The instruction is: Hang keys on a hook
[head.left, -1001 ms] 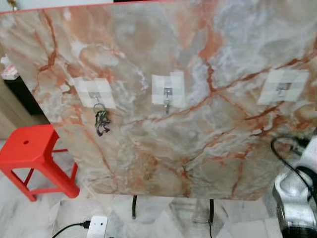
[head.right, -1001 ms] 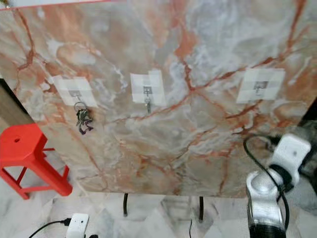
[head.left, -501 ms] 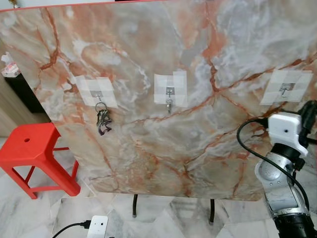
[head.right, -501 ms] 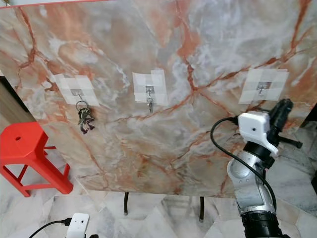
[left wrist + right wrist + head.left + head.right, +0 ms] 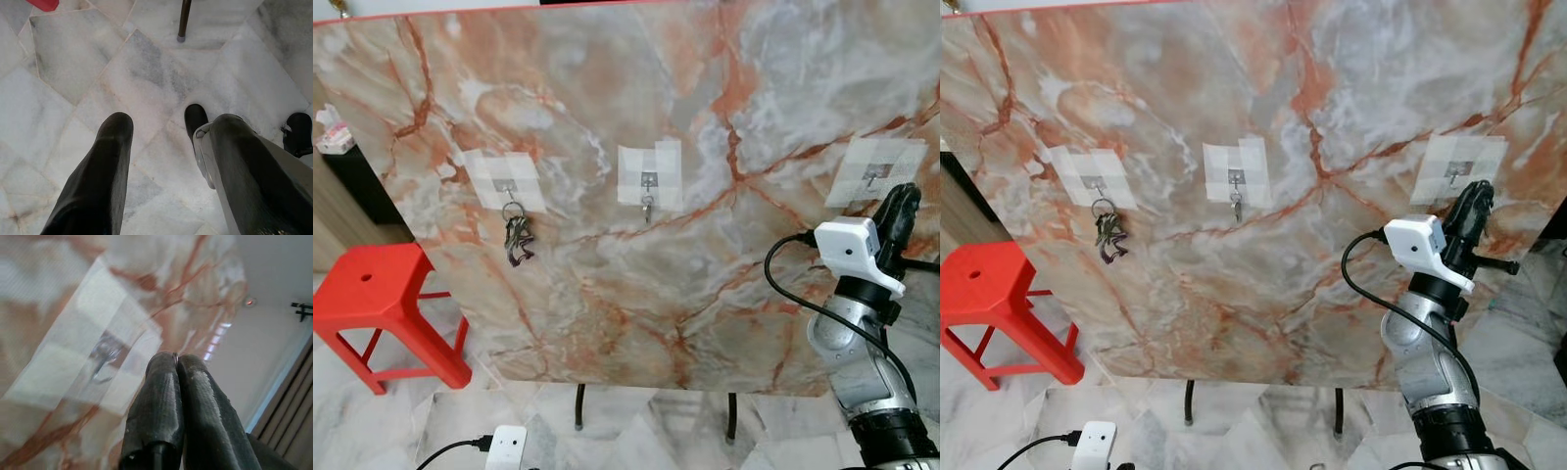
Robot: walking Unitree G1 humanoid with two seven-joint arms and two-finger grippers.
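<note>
A bunch of keys (image 5: 516,241) hangs from the left hook (image 5: 508,188) on the upright marble board (image 5: 636,294). The middle hook (image 5: 647,186) carries a small metal piece. The right hook (image 5: 873,176) on its pale tape patch is bare. My right gripper (image 5: 904,196) is raised just below and right of that hook, fingers shut and pointing up. In the right wrist view the shut tips (image 5: 176,357) sit close beside the hook (image 5: 102,355), with a thin glint between them. My left gripper (image 5: 161,147) hangs open over the floor.
A red plastic stool (image 5: 372,294) stands left of the board. The white camera housing (image 5: 506,448) with a black cable on my left wrist is held above the marble floor. The board's thin black legs (image 5: 578,406) stand in front. My own black feet (image 5: 195,120) show on the floor tiles.
My right arm has risen from low at the right edge up to the right hook, then edged slightly left and closer to the board. The keys on the left hook have not moved.
</note>
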